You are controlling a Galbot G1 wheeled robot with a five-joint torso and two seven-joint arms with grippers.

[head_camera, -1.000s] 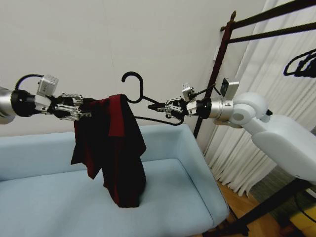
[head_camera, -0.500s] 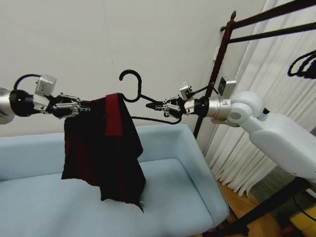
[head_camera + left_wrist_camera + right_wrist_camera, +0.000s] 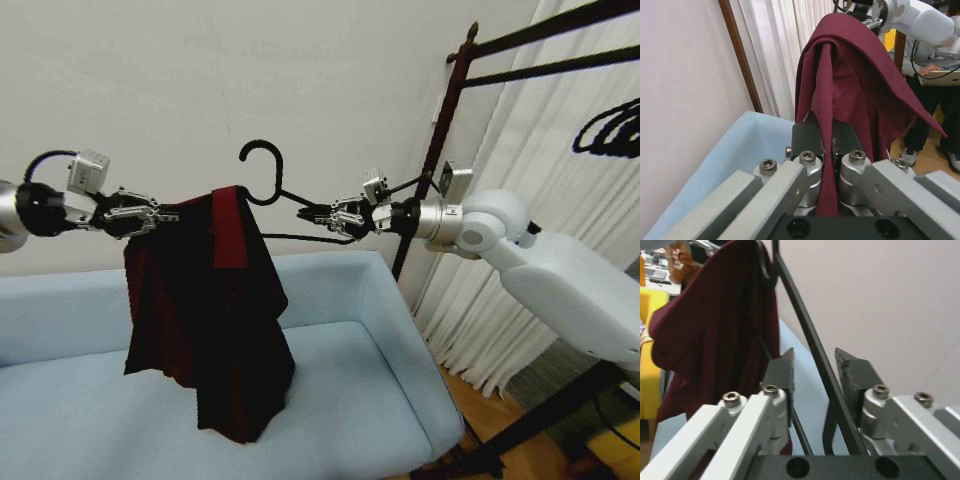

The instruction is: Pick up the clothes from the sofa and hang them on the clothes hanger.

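Observation:
A dark red garment (image 3: 220,330) hangs draped over a black wire hanger (image 3: 290,197) held in the air above the pale blue sofa (image 3: 380,330). My left gripper (image 3: 160,212) is out on the left, shut on the garment's upper edge. The left wrist view shows the cloth (image 3: 850,75) pinched between the pads of that gripper (image 3: 825,135). My right gripper (image 3: 310,212) is at the hanger's right end. In the right wrist view its jaws (image 3: 815,370) stand apart, with the hanger's arm (image 3: 810,347) running between them and the garment (image 3: 715,325) beyond.
A dark wooden clothes rack (image 3: 440,130) stands just right of the sofa, behind my right arm, with crossbars running to the upper right. Another black hanger (image 3: 610,128) hangs on it. White curtains (image 3: 520,250) cover the right side. The wall is close behind.
My left gripper has pulled the garment's edge further left, spreading the cloth, and its hem has swung. The hanger and right gripper have shifted slightly left.

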